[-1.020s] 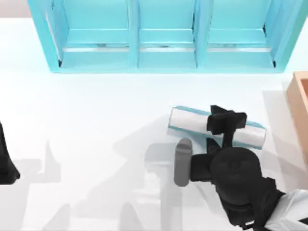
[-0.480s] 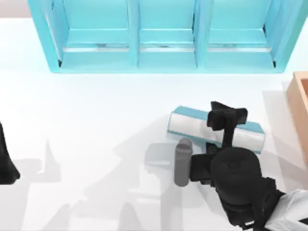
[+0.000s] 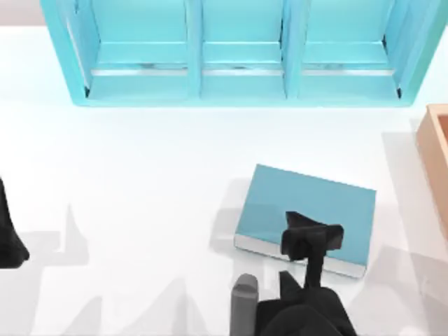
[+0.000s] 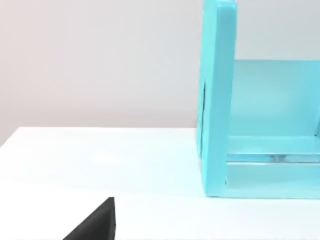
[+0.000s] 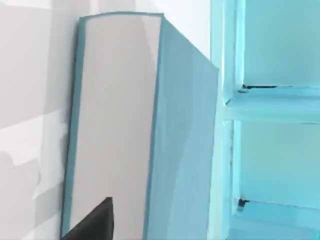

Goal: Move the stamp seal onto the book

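The book, teal-blue with white page edges, lies flat and cover up on the white table right of centre. My right gripper stands over the book's front edge with its fingers spread and nothing between them. The right wrist view looks along the book's page edge and cover toward the shelf, with one black fingertip at the frame's border. The stamp seal is out of view. My left arm is parked at the table's left edge, and one of its fingertips shows in the left wrist view.
A turquoise shelf unit with three compartments runs along the back of the table; its end wall and a divider show in the wrist views. A tan wooden box stands at the right edge, close to the book.
The book was raised on edge, showing its white pages; now it lies flat, cover up. My right arm has drawn back toward the table's front edge.
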